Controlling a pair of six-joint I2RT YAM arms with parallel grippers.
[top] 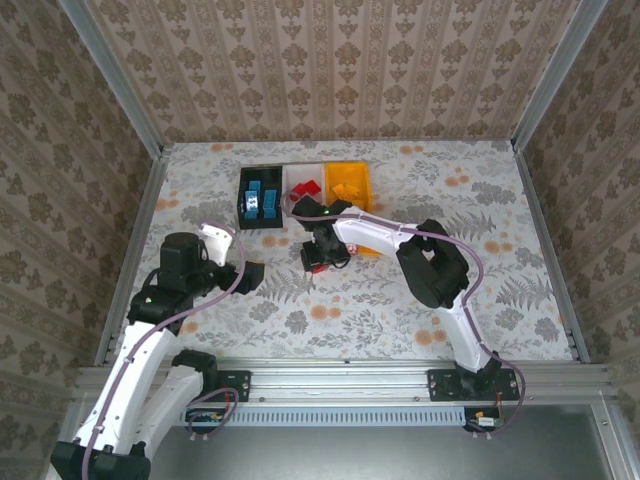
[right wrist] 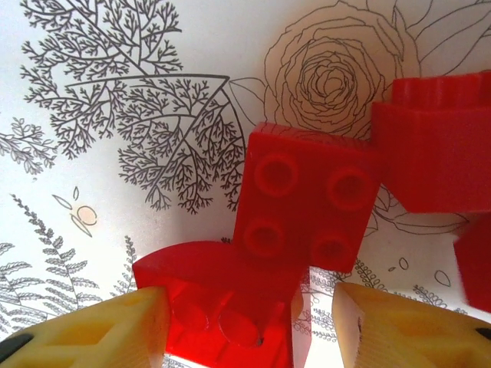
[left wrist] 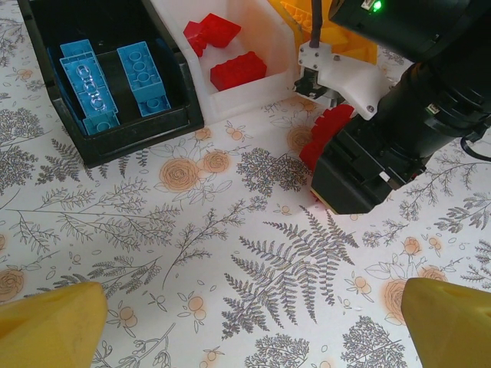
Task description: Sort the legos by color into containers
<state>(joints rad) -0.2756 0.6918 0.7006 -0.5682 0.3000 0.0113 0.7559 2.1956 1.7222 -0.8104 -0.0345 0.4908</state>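
Top view: white bin (top: 298, 176) mid-row on bench (top: 520, 270); black bin (top: 262, 177) to its left, orange bin (top: 365, 180) to its right. Right claw (top: 322, 256) low, just in front of white bin; left claw (top: 252, 274) further front-left.

Left wrist view: left claw (left wrist: 253, 322) wide apart, empty. Blue legos (left wrist: 115, 80) in black bin beside white bin; red legos (left wrist: 236, 69) inside white bin.

Right wrist view: right claw (right wrist: 245, 330) apart, fingers (right wrist: 92, 330) flanking loose red bricks (right wrist: 307, 207) on bench, not clamped.

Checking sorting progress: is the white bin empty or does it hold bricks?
Not empty. The white bin holds red bricks, seen lying inside it from the left wrist view.
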